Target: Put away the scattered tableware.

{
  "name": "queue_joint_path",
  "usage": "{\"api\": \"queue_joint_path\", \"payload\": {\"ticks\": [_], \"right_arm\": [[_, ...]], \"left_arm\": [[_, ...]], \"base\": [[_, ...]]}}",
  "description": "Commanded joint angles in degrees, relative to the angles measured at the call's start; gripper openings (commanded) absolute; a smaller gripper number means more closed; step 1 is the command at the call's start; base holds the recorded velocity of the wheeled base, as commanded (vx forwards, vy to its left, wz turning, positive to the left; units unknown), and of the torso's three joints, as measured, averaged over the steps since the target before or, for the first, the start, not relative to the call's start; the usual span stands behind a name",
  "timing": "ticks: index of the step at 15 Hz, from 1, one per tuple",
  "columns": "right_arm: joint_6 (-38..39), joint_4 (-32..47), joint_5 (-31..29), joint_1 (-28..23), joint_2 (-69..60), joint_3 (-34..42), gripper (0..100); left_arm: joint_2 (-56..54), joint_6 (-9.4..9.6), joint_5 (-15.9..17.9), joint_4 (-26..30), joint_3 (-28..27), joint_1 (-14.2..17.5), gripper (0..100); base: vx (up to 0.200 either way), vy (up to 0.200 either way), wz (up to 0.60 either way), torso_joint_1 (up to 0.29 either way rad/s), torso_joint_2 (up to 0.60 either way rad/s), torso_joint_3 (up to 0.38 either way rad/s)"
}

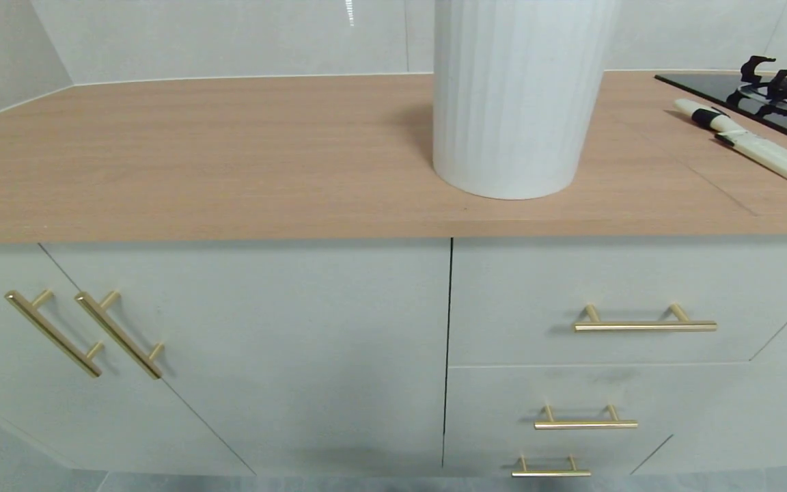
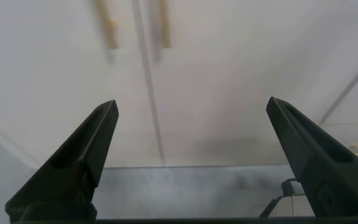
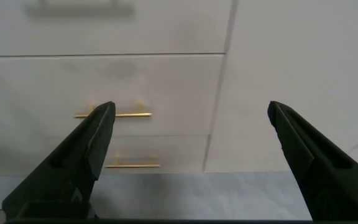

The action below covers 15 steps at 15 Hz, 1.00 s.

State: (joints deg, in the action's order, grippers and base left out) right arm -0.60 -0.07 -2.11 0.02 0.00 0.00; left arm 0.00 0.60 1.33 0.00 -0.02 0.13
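A cream-handled knife (image 1: 752,142) with a black band lies on the wooden countertop (image 1: 229,157) at the far right, beside the stove. A tall white ribbed container (image 1: 516,96) stands on the counter right of centre. My left gripper (image 2: 191,112) is open, low in front of the pale cabinet doors, with nothing between its fingers. My right gripper (image 3: 191,115) is open too, facing the drawer fronts and their gold handles (image 3: 114,114), with nothing held.
A black gas stove (image 1: 776,96) sits at the counter's far right corner. Below the counter are grey cabinet doors with two gold bar handles (image 1: 86,333) on the left and three drawers with gold handles (image 1: 645,322) on the right. Tiled walls back the counter.
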Motion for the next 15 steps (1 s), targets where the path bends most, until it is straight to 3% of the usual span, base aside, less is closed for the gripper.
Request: {"api": "queue_joint_path", "payload": {"ticks": [1,4,15], "right_arm": [[0.0,0.0,0.0,0.0,0.1,0.0,100],[0.0,0.0,0.0,0.0,0.1,0.0,100],[0.0,0.0,0.0,0.1,0.1,0.0,100]], "left_arm": [[0.0,0.02,0.0,0.0,0.0,0.0,100],[0.0,-0.16,0.0,0.0,0.0,0.0,100],[0.0,-0.25,0.0,0.0,-0.1,0.0,100]], "base": [[0.000,-0.200,0.00,0.007,0.00,0.007],[0.000,-0.200,0.00,0.002,0.00,0.001],[0.000,0.000,0.00,0.000,0.00,0.000]]}}
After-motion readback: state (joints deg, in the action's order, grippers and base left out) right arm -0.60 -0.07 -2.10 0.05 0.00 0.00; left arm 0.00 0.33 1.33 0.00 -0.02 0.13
